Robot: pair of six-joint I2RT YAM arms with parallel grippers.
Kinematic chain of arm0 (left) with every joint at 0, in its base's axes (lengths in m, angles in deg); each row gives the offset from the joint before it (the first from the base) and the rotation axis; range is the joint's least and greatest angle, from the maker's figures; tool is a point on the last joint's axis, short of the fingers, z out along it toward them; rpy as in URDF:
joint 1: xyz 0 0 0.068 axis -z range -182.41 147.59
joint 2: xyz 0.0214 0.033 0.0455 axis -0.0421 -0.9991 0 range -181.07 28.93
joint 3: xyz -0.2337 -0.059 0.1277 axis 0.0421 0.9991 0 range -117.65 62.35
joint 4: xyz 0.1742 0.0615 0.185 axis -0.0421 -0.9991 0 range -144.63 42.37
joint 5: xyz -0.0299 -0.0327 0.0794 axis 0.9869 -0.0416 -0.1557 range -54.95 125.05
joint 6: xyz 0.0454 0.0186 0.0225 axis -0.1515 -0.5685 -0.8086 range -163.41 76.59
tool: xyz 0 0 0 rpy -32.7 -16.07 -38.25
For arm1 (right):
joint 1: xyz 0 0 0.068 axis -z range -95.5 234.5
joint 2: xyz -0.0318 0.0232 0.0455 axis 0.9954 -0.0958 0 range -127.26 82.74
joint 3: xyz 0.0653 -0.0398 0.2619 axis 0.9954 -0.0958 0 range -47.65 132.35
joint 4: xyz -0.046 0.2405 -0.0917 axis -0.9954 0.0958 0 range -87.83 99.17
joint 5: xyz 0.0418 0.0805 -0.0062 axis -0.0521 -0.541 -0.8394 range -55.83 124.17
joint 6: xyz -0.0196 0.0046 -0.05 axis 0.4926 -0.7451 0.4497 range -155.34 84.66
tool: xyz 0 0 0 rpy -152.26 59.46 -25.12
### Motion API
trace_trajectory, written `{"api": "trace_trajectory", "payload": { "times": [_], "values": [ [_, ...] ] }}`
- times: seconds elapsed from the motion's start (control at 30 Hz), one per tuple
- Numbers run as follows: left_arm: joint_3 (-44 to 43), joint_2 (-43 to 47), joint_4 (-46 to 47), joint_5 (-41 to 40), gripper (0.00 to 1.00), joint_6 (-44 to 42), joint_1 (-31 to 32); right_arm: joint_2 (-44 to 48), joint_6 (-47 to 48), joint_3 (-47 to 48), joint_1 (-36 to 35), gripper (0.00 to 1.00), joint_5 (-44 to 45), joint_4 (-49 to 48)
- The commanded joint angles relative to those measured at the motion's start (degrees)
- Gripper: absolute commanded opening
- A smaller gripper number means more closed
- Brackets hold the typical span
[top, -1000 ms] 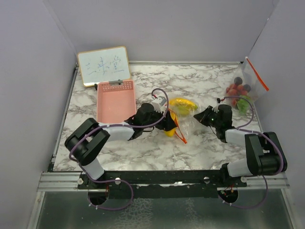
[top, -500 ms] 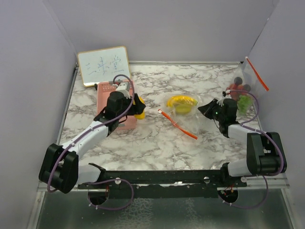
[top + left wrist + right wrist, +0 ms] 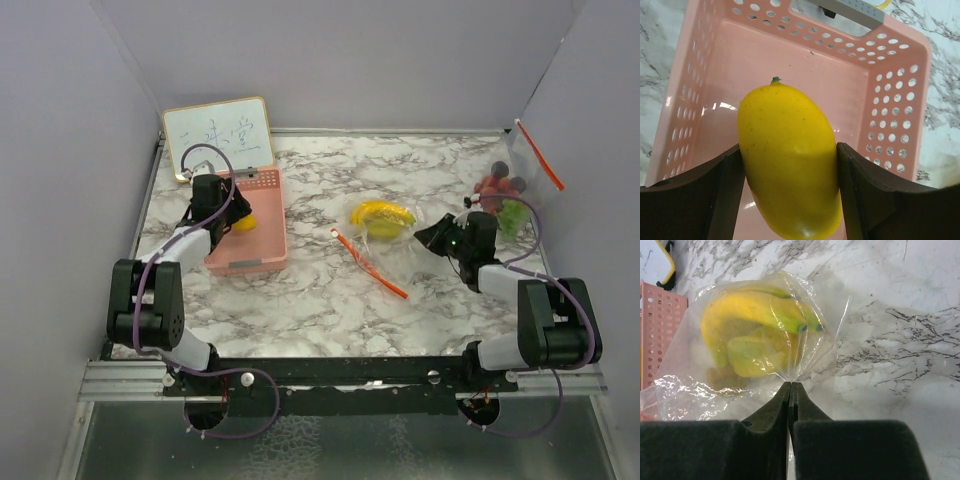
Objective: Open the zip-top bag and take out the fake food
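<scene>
My left gripper is shut on the yellow oval lemon and holds it over the inside of the pink basket; the basket also shows in the left wrist view. My right gripper is shut, pinching a fold of the clear zip-top bag. The bag lies on the table with its orange zip strip toward the left. A yellow banana bunch is still inside it, seen too in the top view.
A second zip-top bag with red berries, dark purple and green pieces leans against the right wall. A small whiteboard stands at the back left behind the basket. The table is marble-patterned.
My left gripper has carried the lemon from the bag's mouth leftward to above the pink basket. My right gripper has stayed shut on the bag, which has shifted slightly.
</scene>
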Motion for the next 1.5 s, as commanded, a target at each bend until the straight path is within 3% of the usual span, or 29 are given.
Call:
{"api": "trace_trajectory", "payload": {
  "times": [0.0,0.13,0.33,0.37,0.47,0.63,0.87,1.03,1.23,1.47],
  "values": [
    [-3.44,-4.99,3.27,-3.44,0.54,1.22,-1.02,2.65,2.19,-1.11,0.27,0.02,-1.50,-0.03],
    [-5.67,-8.06,4.34,-3.12,0.61,0.38,-1.31,4.07,3.89,-1.32,0.27,0.02,-1.41,1.58],
    [-6.99,-6.62,6.13,-0.80,0.98,0.81,-1.28,3.69,4.31,-0.39,0.27,0.02,-2.89,2.35],
    [-6.95,-5.36,6.37,-0.90,0.99,0.59,-1.06,3.44,4.67,0.16,0.27,0.02,-3.43,2.83],
    [-6.50,-0.90,6.08,-3.14,0.99,-0.52,2.14,2.93,5.67,0.60,0.27,0.05,-4.59,2.60],
    [-3.26,7.62,4.88,-9.96,0.99,-4.15,12.80,4.28,6.49,-0.01,0.27,0.24,-5.08,3.31],
    [5.47,15.52,8.01,-28.10,0.99,-11.56,29.29,9.17,7.63,-2.52,0.27,0.26,-2.15,5.15],
    [10.20,11.66,10.88,-26.26,0.99,0.02,27.71,18.33,5.75,-7.50,0.27,0.25,2.82,1.74],
    [12.31,10.36,18.65,-20.92,0.97,-3.68,31.19,24.61,8.63,-7.00,0.27,0.26,3.34,6.93],
    [13.81,10.61,18.05,-19.68,0.90,0.43,37.52,27.25,9.72,-11.48,0.22,0.26,-2.83,6.23]
  ]
}}
